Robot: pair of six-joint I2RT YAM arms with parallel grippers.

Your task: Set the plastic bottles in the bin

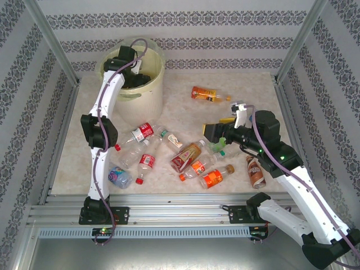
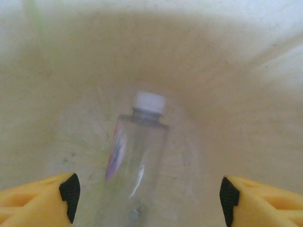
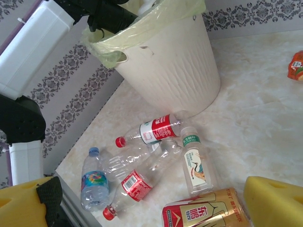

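A clear white-capped plastic bottle (image 2: 140,146) is seen beneath the spread left pincer (image 2: 149,196), inside the pale-yellow round bin (image 2: 246,85); the right pincer (image 3: 156,208) is spread.

Inside the bin (image 2: 246,71), a clear bottle (image 2: 139,151) with a white cap lies out of focus, its base cut off by the lower edge and its pink-purple label unreadable; the yellow fingers (image 2: 33,198) of the left hand (image 2: 150,197) run off the bottom corners; seen from above, the left arm (image 1: 109,90) hides that hand and most of the bin's inside; in the right wrist view a red-and-gold bottle (image 3: 203,213) is cropped at the bottom, an orange-labelled one (image 3: 297,65) at the right edge, the bin's rim at the top; label print is too small to read.
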